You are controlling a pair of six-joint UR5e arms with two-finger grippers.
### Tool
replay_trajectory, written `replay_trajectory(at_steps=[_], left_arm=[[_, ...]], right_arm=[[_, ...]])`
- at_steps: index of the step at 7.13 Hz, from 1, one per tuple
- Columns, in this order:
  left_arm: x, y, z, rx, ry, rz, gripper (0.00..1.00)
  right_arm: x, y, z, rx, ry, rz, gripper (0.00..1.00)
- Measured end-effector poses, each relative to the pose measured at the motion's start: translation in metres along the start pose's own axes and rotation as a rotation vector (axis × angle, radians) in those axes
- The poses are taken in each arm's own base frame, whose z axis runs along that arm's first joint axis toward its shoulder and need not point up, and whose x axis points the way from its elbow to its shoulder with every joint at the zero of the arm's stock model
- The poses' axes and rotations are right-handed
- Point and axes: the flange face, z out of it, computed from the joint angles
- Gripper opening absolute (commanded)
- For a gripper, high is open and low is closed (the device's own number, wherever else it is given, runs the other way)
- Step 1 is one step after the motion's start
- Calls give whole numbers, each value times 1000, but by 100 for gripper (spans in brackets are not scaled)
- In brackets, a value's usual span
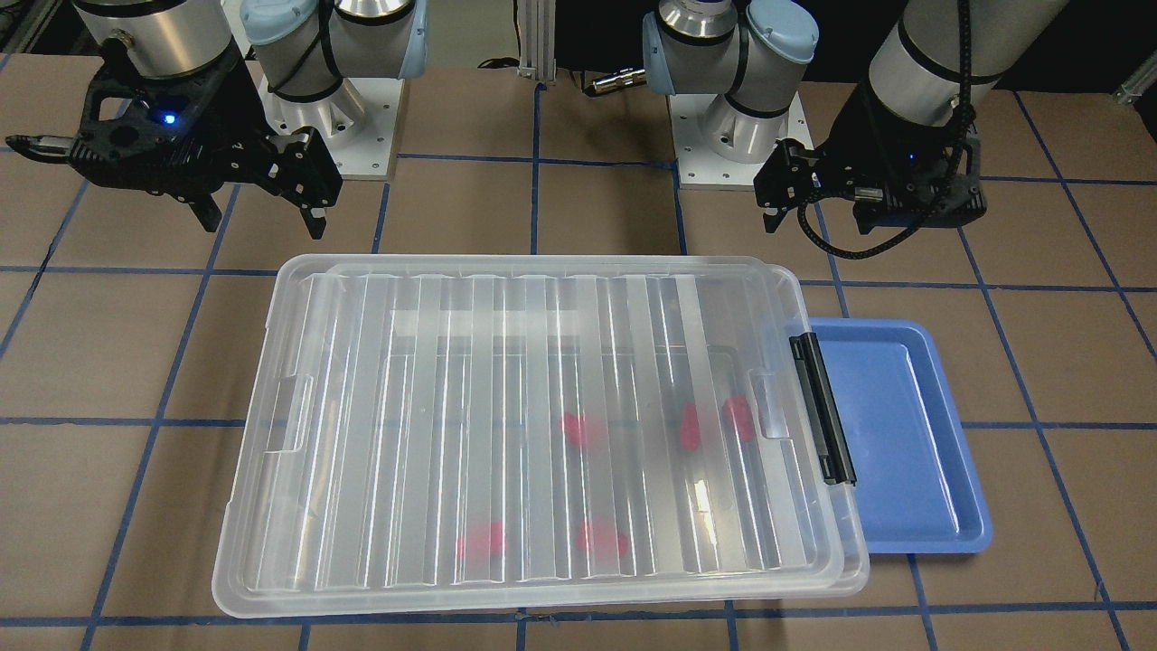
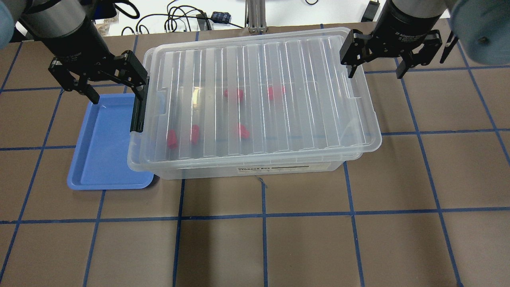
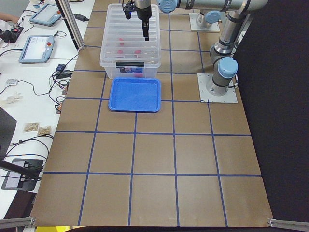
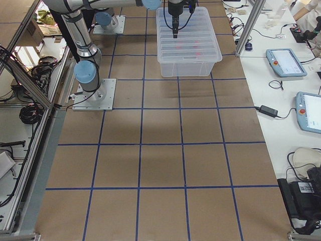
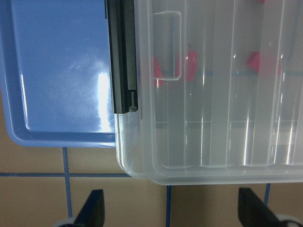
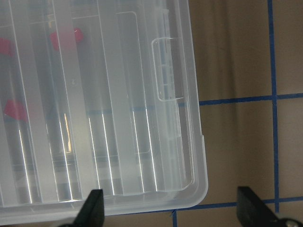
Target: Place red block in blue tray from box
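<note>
The box (image 2: 255,99) is a clear bin with its ribbed lid on and a black latch bar (image 2: 137,113) at its left end. Several red blocks (image 2: 234,94) lie inside and show blurred through the lid (image 1: 578,429). The blue tray (image 2: 105,147) lies empty against the box's latch end, and the lid's edge overhangs its rim. My left gripper (image 2: 117,95) is open and empty above the latch end and the tray's near edge; its wrist view shows the latch bar (image 5: 122,56). My right gripper (image 2: 375,73) is open and empty above the box's near right corner.
The table is brown with blue tape lines (image 2: 263,217). Both arm bases (image 1: 334,117) stand on it on the near side of the box. Cables and a power adapter (image 2: 221,16) lie past the far edge. Side benches hold tablets (image 4: 286,63).
</note>
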Motion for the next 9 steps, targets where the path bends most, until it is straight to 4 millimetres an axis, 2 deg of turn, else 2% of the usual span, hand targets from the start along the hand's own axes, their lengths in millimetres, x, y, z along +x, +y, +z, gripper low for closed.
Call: replay_trajectory(at_steps=[5,6,7,9], left_arm=[[-1,4,-1,-3,-4,-8,100],[-1,4,-1,-2,-6,-10,100],[-2,5,-2,-1,-7,-11,100],[-2,5,-2,-1,-9,-8,100]], right_arm=[[5,-7,4,3,2,9,100],[7,-14,12,-6,2,12,100],[11,-30,33,-24,3,1,100],[21,-77,95,-35,4,-33,98]])
